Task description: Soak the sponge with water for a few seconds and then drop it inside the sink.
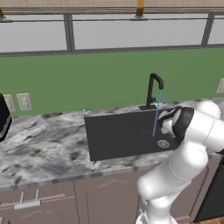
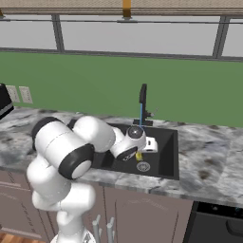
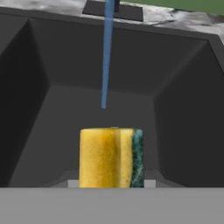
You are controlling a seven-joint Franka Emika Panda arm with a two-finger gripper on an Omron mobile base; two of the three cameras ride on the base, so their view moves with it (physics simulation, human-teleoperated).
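The sponge [image 3: 109, 157] is a yellow block with a dark green layer on its right side. It is held on edge low inside the dark sink [image 3: 57, 113], and my gripper [image 2: 140, 154] is shut on it. In the right base view the sponge [image 2: 139, 155] shows as a small yellow bit under the hand, just above the silver drain [image 2: 143, 166]. The water [image 3: 106, 57] runs as a thin blue stream from the black faucet [image 1: 153, 87] and lands on the basin floor a little beyond the sponge. My fingertips show on either side of the sponge.
Marbled counter [image 1: 43, 144] surrounds the sink [image 1: 118, 135], with a green wall behind. Two wall outlets [image 1: 24, 102] and a black appliance [image 1: 3, 118] are at the far left. Cabinet doors [image 1: 39, 199] run below the counter. A dark appliance [image 2: 218, 225] sits at lower right.
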